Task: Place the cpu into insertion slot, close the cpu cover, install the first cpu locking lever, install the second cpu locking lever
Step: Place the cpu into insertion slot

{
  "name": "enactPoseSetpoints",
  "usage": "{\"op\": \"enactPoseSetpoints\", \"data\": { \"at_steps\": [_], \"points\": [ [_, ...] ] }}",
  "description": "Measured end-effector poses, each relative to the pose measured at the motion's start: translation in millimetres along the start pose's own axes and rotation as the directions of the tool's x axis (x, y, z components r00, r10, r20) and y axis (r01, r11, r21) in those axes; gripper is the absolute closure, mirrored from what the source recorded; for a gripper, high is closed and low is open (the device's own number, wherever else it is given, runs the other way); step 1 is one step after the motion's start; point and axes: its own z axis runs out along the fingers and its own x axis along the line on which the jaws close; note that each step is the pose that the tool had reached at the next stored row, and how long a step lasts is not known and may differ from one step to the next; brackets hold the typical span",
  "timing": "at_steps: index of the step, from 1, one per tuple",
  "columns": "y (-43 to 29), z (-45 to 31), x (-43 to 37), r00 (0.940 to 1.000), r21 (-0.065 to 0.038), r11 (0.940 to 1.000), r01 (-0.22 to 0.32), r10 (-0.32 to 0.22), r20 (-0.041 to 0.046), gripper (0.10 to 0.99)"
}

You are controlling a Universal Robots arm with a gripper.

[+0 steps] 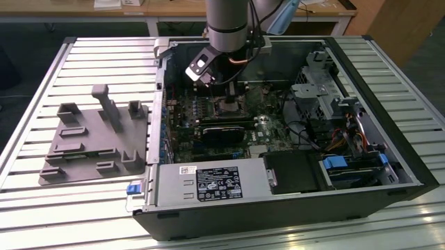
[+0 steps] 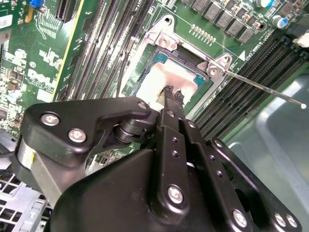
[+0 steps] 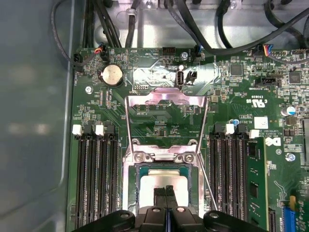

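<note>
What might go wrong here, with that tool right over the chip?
The tool is closed with its tips at the chip, so a hard or off-centre push might scratch it or tilt it in the socket. The cover lies open and a thin lever juts out beside the socket; the tool might snag either.

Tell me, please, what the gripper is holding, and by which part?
Nothing: the gripper is shut, empty, above the cpu in the insertion slot.
</note>
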Motion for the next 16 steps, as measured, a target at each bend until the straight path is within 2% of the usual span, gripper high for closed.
{"op": "enactPoseSetpoints", "data": {
  "at_steps": [10,16],
  "points": [
    [1.7,-16.8,0.4,1.0,0.0,1.0,-0.001,0.001,0.0002,0.98],
    [2.2,-20.8,0.4,1.0,0.0,1.0,-0.009,0.009,0.001,0.98]
  ]
}}
